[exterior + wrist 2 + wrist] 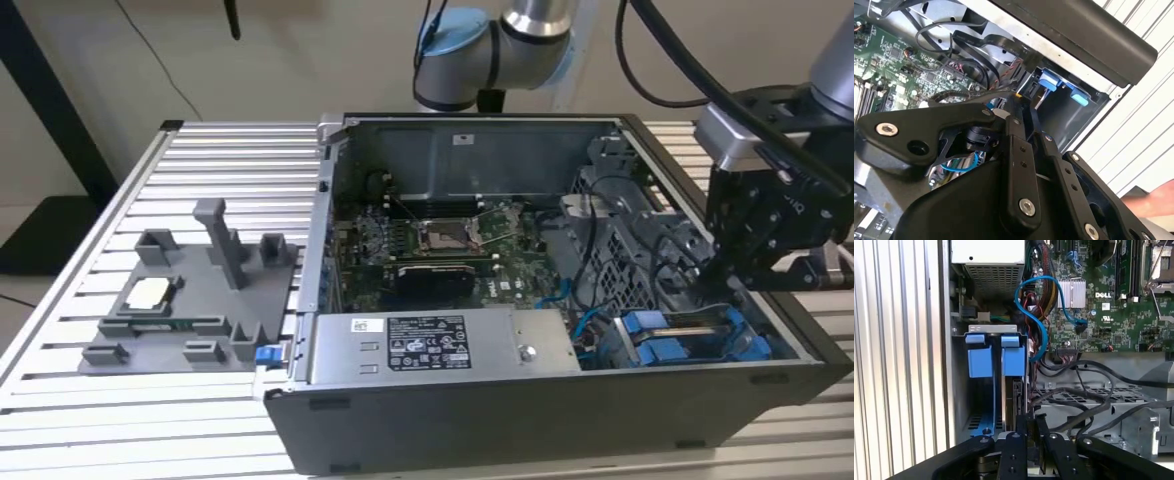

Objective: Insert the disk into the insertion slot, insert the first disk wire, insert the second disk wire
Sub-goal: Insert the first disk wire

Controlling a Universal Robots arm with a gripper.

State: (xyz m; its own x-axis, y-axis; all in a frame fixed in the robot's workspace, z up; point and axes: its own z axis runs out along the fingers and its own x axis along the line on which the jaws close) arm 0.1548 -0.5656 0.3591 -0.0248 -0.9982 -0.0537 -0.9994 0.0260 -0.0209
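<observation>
Hand: your hand (727, 285) hangs inside the open computer case at the exterior view's right, directly over the drive corner.
Hand state: it is nearly closed, but you cannot tell whether it is gripping anything.
Disk: in the first wrist view, a dark narrow edge that looks like the disk (1018, 397) stands upright in the bay, just beyond the hand and against a blue rail. You cannot tell how deep it sits.
Insertion slot: the insertion slot (961, 390) is a grey bay with blue rails and two blue tabs. In the exterior view it sits in the case's near corner, on that view's right.
Blue cable: a blue cable (1029, 305) loops from just beside the bay over to the circuit board.
Black cables: black cables (1089, 390) lie across a perforated metal plate between the bay and the board.
Circuit board: the green circuit board (1114, 295) lies flat in the case beyond the bay.
Power supply: the silver power supply (427, 345) with a white sticker runs along the case's near side, just beside the slot on the exterior view's left.
Case: the dark grey case (534, 420) lies on its side with the panel off.
Bench: the ribbed metal bench (227, 160) carries the case.
Tray: a grey tray (134, 352) holding small parts sits on the bench, just beside the case on the exterior view's left.
Arm: the arm (521, 40) rises behind the case.
</observation>
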